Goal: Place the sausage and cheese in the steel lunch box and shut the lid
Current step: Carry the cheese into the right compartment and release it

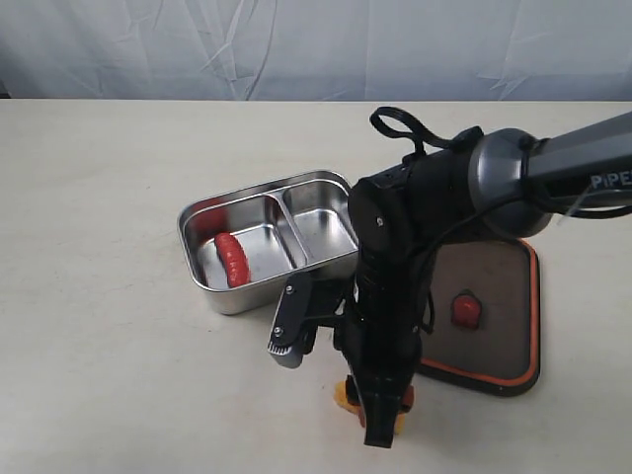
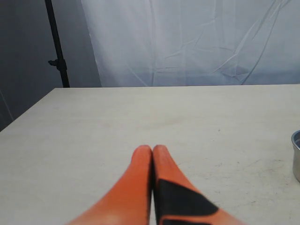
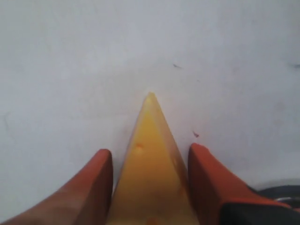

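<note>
Jaws flank one cheese (image 3: 150,164); box (image 1: 247,296) holds one sausage (image 1: 232,259).

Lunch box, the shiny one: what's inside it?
A red sausage lies in the bigger left part of the lunch box. The right part shows only bare steel. The robot arm covers a bit of the box's right corner, so that spot can't be seen.

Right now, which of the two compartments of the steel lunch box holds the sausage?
The larger compartment, left of the divider in the exterior view: the red sausage lies in it. The smaller compartment shows only bare steel.
</note>
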Tool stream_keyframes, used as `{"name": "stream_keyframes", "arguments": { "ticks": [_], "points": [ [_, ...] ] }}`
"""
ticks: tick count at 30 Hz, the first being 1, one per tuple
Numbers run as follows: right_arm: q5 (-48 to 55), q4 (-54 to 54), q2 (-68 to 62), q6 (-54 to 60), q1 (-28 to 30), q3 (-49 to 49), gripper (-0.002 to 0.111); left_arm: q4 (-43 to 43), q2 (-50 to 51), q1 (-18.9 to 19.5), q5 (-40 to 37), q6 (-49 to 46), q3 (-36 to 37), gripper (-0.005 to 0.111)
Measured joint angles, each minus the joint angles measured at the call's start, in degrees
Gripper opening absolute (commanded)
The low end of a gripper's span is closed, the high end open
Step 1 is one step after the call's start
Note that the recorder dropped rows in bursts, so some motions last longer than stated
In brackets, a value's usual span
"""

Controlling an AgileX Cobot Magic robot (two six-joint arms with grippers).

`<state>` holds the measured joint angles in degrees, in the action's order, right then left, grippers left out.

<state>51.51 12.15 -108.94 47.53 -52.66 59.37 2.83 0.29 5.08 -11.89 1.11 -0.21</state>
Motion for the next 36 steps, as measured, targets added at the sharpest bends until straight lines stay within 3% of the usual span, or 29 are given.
{"name": "stream_keyframes", "arguments": {
  "ticks": [8, 15, 23, 32, 34, 36],
  "points": [
    [2.72, 0.99, 4.11, -2.79, 0.00, -0.13, -0.001, 0.00, 0.00, 0.00, 0.00, 0.00, 0.00, 0.000],
    [-16.27, -14.80, 12.11, -17.15, 1.24, 6.28, -0.001, 0.00, 0.00, 0.00, 0.00, 0.00, 0.00, 0.000],
    [-22.12, -16.00, 6.20, -23.22, 8.69, 12.74, -0.001, 0.00, 0.00, 0.00, 0.00, 0.00, 0.00, 0.000],
    [-23.00, -11.52, -1.61, -23.88, 9.08, 16.50, -0.001, 0.00, 0.00, 0.00, 0.00, 0.00, 0.00, 0.000],
    [-23.05, -10.92, -2.83, -23.98, 9.08, 16.50, 0.003, 0.00, 0.00, 0.00, 0.00, 0.00, 0.00, 0.000],
    [-23.05, -10.64, -3.68, -23.98, 9.08, 16.50, 0.014, 0.00, 0.00, 0.00, 0.00, 0.00, 0.00, 0.000]
  ]
}}
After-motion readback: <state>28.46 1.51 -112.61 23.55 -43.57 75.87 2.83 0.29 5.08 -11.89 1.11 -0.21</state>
